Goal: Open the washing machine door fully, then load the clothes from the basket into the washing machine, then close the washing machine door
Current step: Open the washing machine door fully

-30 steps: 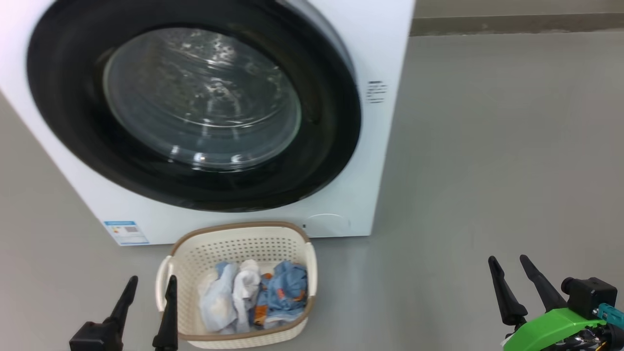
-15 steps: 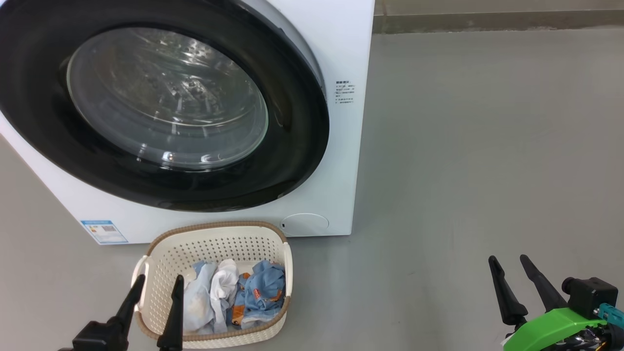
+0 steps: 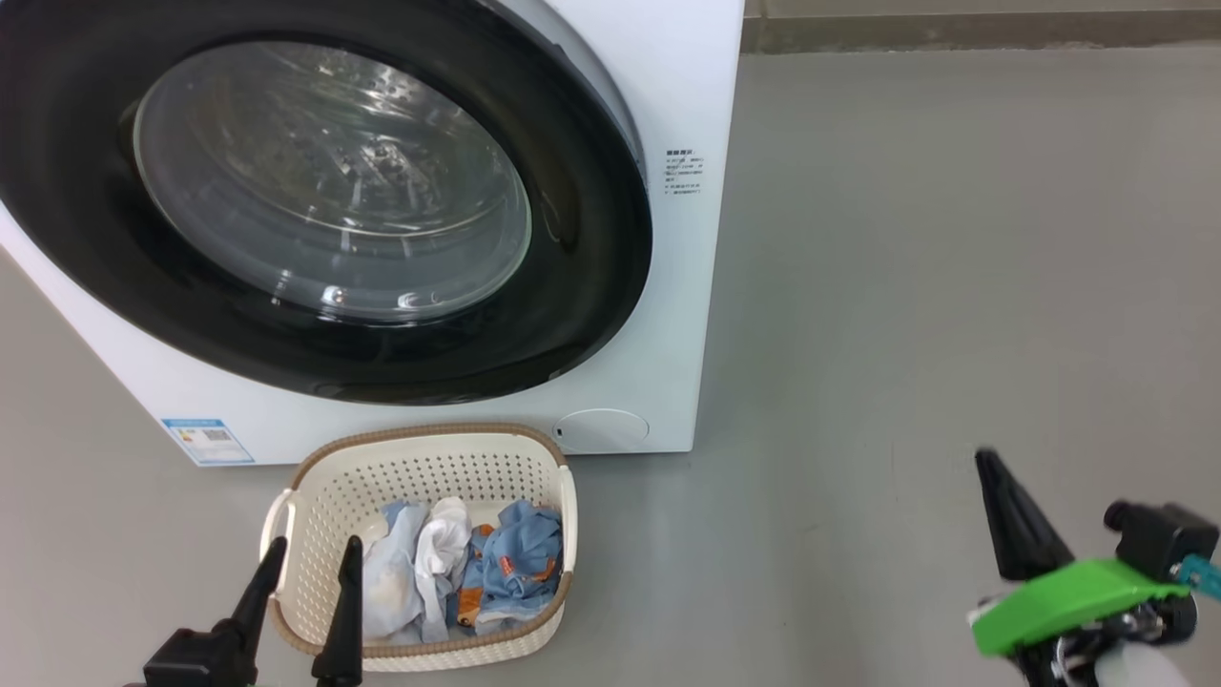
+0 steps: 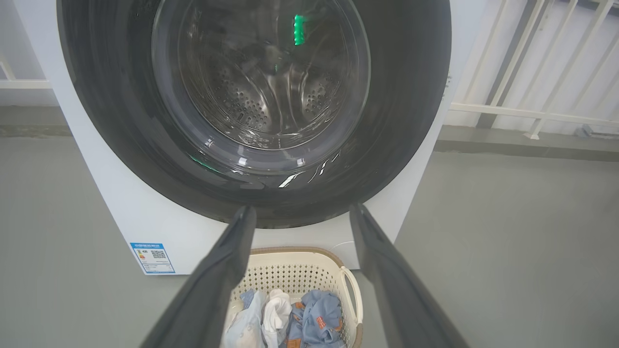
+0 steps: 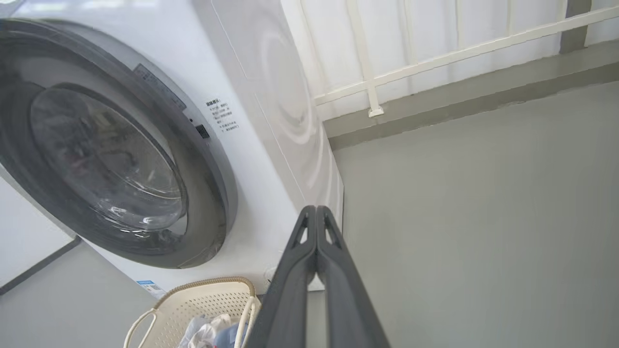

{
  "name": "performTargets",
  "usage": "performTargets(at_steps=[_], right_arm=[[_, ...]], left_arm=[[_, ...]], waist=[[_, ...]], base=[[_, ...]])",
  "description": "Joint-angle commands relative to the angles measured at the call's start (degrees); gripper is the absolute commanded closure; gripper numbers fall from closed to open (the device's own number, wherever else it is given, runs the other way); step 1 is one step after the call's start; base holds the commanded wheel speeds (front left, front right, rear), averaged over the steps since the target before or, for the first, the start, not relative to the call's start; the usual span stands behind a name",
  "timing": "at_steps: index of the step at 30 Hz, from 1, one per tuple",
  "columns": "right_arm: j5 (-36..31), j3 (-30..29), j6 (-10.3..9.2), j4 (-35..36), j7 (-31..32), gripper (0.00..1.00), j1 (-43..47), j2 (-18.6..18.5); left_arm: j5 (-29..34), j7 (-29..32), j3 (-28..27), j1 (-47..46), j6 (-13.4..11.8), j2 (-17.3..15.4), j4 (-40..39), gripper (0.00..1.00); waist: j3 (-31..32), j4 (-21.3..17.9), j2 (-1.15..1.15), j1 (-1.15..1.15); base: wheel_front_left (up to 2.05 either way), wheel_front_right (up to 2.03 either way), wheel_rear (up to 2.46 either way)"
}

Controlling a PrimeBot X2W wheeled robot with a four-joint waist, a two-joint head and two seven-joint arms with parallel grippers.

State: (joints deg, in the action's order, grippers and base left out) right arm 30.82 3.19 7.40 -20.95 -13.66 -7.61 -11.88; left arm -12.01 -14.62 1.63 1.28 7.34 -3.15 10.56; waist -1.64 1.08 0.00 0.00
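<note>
Right hand (image 3: 988,464) pressed together since earlier frame, lifted slightly; left hand (image 3: 316,546) spread. Washing machine door (image 3: 591,286) up-left of right hand: stiff, glossy, likely slippery; hook rim.

floor (image 3: 954,286): smooth grey | back: white railing (image 4: 532,113) above grey kerb (image 4: 527,142) | light: soft, even

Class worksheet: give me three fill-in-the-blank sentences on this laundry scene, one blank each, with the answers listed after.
1. The washer door is ____.
2. The clothes lie in the basket, which stands in ____ of the washer.
3. The left hand is open; the right hand is ____.
Answers: ajar; front; shut.
</note>
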Motion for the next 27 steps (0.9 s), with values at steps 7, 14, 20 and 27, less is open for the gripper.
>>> performTargets(at_steps=[7, 14, 20, 27], right_arm=[[9.3, 0.6, 0.09, 2.4, -1.2, 1.0, -7.4, 1.2], [20.7, 0.8, 0.09, 4.4, -1.3, 1.0, -13.9, 1.4], [30.6, 2.9, 0.09, 4.4, -1.3, 1.0, -20.2, -0.2], [46.7, 5.9, 0.09, 3.1, 0.7, 1.0, -26.2, -2.2]], left_arm=[[-0.9, -0.4, -1.5, -1.5, 0.1, -0.1, -1.5, 0.0], [-1.3, -0.4, -1.0, -3.1, 0.1, 0.0, -1.6, 0.0], [-1.6, -0.4, -0.5, -4.8, 0.1, 0.1, -1.5, 0.0], [-1.9, -0.4, 0.4, -6.2, 0.1, 0.2, -1.1, 0.0]], waist=[[-1.0, 0.9, 0.0, 0.0], [-2.9, 2.1, 0.0, 0.0], [-4.5, 3.1, 0.0, 0.0], [-5.5, 4.4, 0.0, 0.0]], base=[[0.0, 0.0, 0.0], [0.0, 0.0, 0.0], [0.0, 0.0, 0.0], [0.0, 0.0, 0.0]])
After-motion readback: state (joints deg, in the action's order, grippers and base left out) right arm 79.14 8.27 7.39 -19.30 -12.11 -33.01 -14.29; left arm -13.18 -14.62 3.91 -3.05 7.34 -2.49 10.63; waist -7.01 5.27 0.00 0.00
